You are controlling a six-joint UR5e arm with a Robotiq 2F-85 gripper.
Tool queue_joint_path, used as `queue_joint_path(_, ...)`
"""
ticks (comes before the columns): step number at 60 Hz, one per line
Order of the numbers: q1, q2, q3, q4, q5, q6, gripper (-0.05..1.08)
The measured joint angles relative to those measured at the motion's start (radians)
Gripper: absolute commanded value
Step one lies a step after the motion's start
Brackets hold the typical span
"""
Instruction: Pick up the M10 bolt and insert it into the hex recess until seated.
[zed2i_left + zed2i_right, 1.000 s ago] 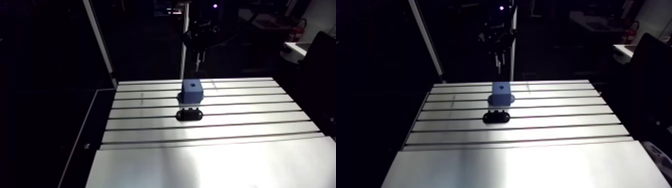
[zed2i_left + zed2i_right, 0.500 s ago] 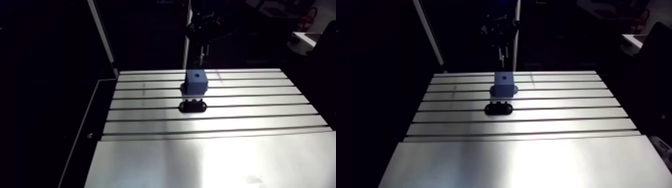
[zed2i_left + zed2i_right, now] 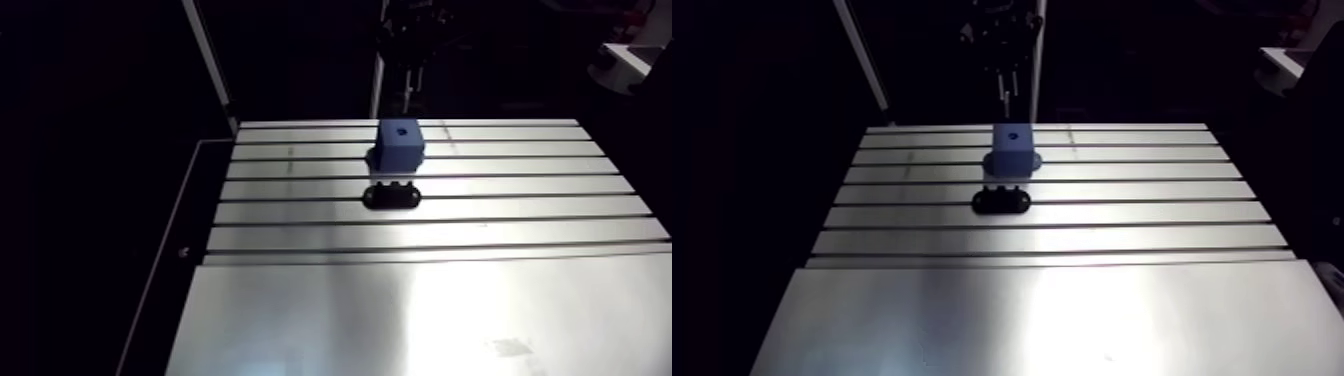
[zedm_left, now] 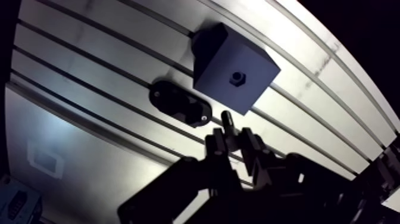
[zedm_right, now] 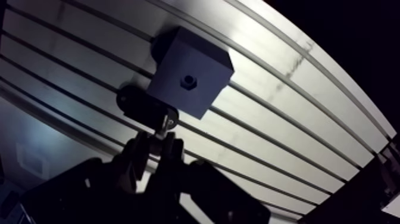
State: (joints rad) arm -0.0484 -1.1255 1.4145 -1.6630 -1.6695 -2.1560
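Clamps the M10 bolt (image 4: 227, 121) in the claw (image 4: 233, 134) above the tabletop (image 3: 400, 300), toward its far edge. Faces the blue block (image 4: 235, 59) and its hex recess (image 4: 237, 77) just ahead, with a black holder (image 4: 178, 102) close by the block's near side.

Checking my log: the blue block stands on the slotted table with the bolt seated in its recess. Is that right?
Not quite. The blue block stands on the slotted table, but its recess is empty; the wrist view shows the bolt held in the tool.

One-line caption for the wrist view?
Hand gripping the bolt; blue block with hex recess ahead, black holder beside it.
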Motion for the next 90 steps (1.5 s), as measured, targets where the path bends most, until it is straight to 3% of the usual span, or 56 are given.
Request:
queue_joint_path(50,-0.005,0.045,-0.050,0.009,-0.003,-0.007,1.08)
queue_joint_path(90,-0.002,0.066,-0.046,-0.033,-0.005,-0.075,1.08)
